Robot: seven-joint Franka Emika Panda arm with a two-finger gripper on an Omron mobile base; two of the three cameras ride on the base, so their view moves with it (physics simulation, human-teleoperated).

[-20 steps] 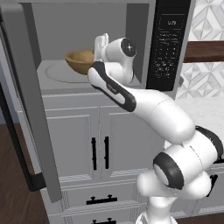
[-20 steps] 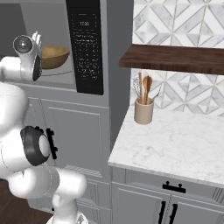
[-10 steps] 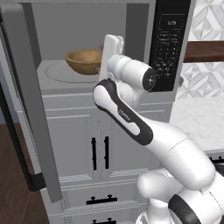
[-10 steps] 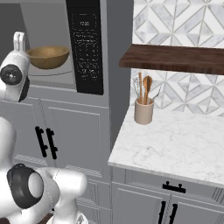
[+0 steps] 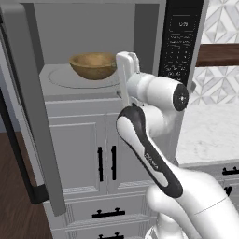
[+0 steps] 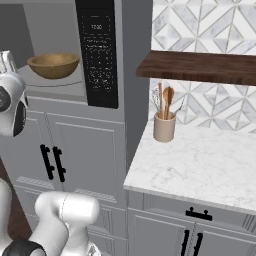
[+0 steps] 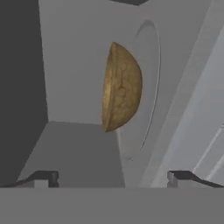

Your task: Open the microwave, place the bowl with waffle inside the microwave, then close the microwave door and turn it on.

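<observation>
Two steps are behind me, judging by the bowl with waffle (image 5: 93,65) sitting on the turntable inside the microwave (image 5: 88,28), so I am holding my gripper (image 7: 113,177) spread wide and empty, aiming next for the microwave door (image 5: 29,107).

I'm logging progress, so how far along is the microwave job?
Done: the door stands wide open and the bowl sits on the turntable inside the microwave. In hand: nothing; the hand is open, clear of the bowl. Left: shutting the door and pressing the keypad.
</observation>
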